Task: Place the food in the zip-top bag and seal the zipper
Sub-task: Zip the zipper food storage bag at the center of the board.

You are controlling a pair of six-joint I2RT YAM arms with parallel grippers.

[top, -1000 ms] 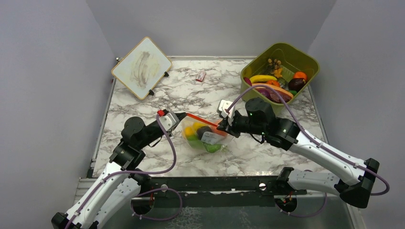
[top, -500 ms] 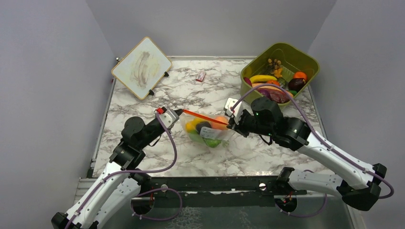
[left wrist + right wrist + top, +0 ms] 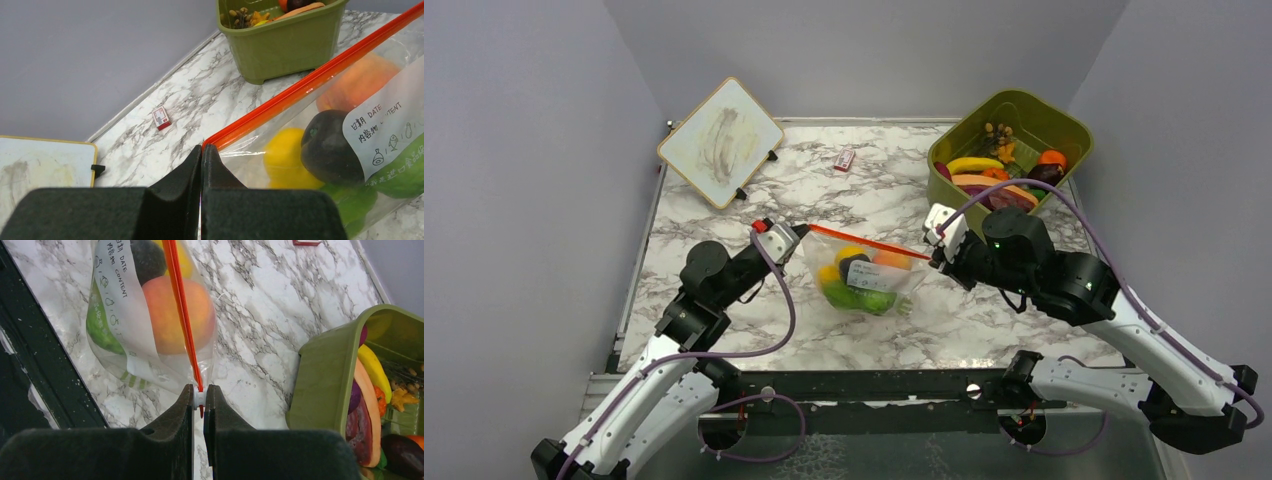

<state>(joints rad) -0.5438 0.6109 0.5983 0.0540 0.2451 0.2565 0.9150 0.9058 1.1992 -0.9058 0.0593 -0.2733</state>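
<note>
The left gripper (image 3: 798, 231) has its fingers pressed together on one end of the zipper (image 3: 864, 241). The right gripper (image 3: 936, 256) is clamped on the other end, so the orange-red strip runs straight and taut between them. The bag (image 3: 864, 276) hangs below that strip, midway between the two grippers. The food (image 3: 860, 298) (yellow, dark, orange and green pieces) sits inside it. A green tub (image 3: 1079, 136) stands beyond the right gripper, well apart from the left one.

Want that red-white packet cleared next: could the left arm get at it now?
Probably not yet: the left tool is shut on the zipper end. Once freed, nothing seems to stand between it and the packet.
</note>
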